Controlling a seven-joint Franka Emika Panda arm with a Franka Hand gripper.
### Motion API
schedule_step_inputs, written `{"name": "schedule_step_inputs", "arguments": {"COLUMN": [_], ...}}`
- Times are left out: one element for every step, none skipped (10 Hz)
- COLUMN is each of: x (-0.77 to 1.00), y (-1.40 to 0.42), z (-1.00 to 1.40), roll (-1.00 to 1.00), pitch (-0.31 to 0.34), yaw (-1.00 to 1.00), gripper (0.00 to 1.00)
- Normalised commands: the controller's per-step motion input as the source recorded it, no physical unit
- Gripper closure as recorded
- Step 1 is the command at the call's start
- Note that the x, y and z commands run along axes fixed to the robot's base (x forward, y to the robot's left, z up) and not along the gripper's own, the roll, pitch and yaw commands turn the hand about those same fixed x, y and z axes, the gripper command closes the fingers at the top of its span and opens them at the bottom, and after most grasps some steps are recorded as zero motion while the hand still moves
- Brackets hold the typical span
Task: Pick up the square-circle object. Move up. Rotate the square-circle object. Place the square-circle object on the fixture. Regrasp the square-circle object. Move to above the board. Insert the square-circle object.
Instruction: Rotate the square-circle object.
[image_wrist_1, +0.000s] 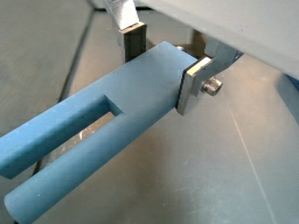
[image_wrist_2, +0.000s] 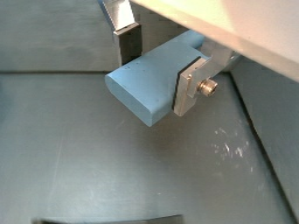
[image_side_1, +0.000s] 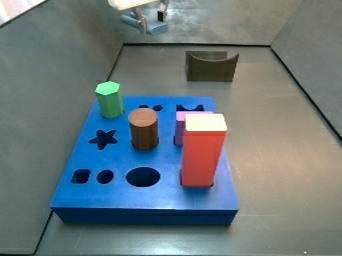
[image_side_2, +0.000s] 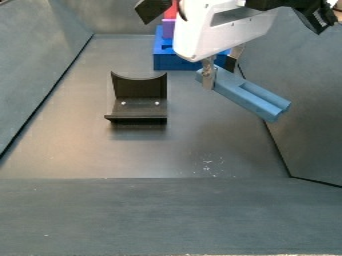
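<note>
The gripper (image_wrist_1: 162, 63) is clamped on one end of the square-circle object (image_wrist_1: 87, 131), held clear of the floor. The pale steel-blue peg projects beyond the fingers (image_wrist_1: 195, 85), its oblong-sectioned held end giving way to a slotted, rounded far end.

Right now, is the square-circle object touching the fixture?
Apart. In a side view the gripper holds the square-circle object in the air, tilted, clear of the fixture on the floor. Both wrist views show the fingers clamped on it.

Dark grey floor (image_side_1: 267, 120) carries the fixture (image_side_1: 211, 66) and the board (image_side_1: 120, 185); tool (image_side_2: 214, 75) above.
</note>
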Motion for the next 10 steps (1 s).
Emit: {"name": "schedule_step_inputs", "arguments": {"x": [0.02, 0.02, 0.02, 0.02, 0.02, 0.02, 0.02, 0.02, 0.02, 0.02], "y": [0.02, 0.02, 0.02, 0.02, 0.02, 0.02, 0.02, 0.02, 0.02, 0.02], "z": [-0.04, -0.04, -0.04, -0.04, -0.04, -0.04, -0.04, -0.04, -0.04, -0.04], "roll": [0.00, 0.00, 0.00, 0.00, 0.00, 0.00, 0.00, 0.00, 0.00, 0.00], "pitch": [-0.009, -0.010, -0.011, -0.013, -0.014, -0.017, -0.020, -0.024, -0.024, -0.022], "yaw": [-1.00, -1.00, -1.00, -1.00, -1.00, -1.00, -1.00, -0.94, -0.78, -0.42], "gripper": [1.00, 1.00, 1.00, 1.00, 1.00, 1.00, 1.00, 1.00, 1.00, 1.00]}}
